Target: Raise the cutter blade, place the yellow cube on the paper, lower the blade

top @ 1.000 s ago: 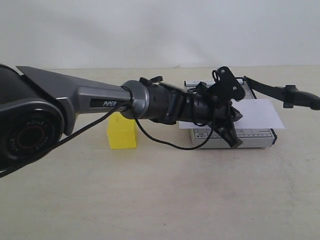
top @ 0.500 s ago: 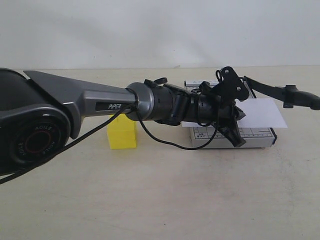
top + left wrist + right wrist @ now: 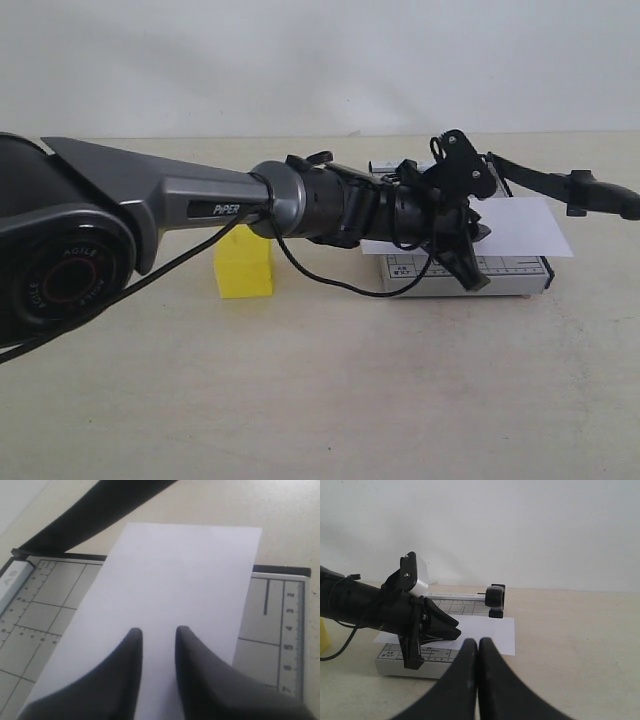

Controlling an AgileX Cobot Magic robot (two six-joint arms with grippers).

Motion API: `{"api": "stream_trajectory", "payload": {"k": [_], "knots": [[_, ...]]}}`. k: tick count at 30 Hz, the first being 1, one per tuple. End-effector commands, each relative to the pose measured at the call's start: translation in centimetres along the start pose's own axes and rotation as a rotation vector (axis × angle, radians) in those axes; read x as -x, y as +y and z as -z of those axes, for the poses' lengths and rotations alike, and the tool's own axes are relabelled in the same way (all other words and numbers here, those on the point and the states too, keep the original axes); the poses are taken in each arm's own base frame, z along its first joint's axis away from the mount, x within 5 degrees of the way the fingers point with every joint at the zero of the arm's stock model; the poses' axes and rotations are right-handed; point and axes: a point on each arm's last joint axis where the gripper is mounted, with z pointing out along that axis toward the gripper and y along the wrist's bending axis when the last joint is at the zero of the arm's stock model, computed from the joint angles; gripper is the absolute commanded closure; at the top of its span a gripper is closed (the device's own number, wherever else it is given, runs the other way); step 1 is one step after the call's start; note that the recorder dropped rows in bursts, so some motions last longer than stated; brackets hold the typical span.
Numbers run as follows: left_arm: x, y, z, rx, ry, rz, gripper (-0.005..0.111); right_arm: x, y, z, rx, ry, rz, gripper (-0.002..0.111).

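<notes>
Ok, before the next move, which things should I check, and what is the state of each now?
1. Cutter blade raised off the paper: ok.
2. Paper lies flat on the grey cutter base: ok.
3. Yellow cube on the paper: not ok, it stands on the table beside the left arm.
4. Left gripper open and empty, over the paper: ok.
5. Right gripper clear of the blade: ok, shut and empty.
</notes>
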Motion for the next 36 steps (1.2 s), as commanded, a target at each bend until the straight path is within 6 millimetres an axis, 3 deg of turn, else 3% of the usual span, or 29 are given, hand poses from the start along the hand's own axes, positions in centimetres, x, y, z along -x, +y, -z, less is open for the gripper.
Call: {"api": "stream_trajectory", "payload": {"k": [1,4,9,16,23,27,31,33,36], "knots": [[0.9,0.0,0.4,-0.003,-0.028,0.04,0.061,0.0,0.0,0.0,0.0,-0.007,-0.002,0.108],[1.4,-0.1,0.5,-0.024,-0.057,0.072,0.049,0.0,0.0,0.0,0.0,-0.007,-0.002,0.108],[2.7,0.2,1.4,-0.018,-0.086,0.064,0.048,0.0,0.0,0.0,0.0,-0.007,-0.002,0.108],[7.6,2.0,5.0,0.047,-0.17,0.22,0.048,0.0,0.0,0.0,0.0,-0.007,-0.002,0.108],[9.5,1.3,8.7,0.08,-0.123,0.16,0.048,0.0,0.0,0.0,0.0,-0.007,-0.002,0.108],[9.4,1.0,11.4,0.113,-0.092,0.231,0.048,0.0,0.0,0.0,0.0,-0.007,-0.002,0.108],[7.2,0.2,15.8,0.212,0.0,0.249,0.049,0.0,0.0,0.0,0.0,-0.007,-0.002,0.108],[5.9,-0.2,19.1,0.3,0.039,0.302,0.049,0.0,0.0,0.0,0.0,-0.007,-0.002,0.108],[3.4,0.6,24.3,0.605,0.126,0.583,0.048,0.0,0.0,0.0,0.0,-0.007,-0.002,0.108]]}}
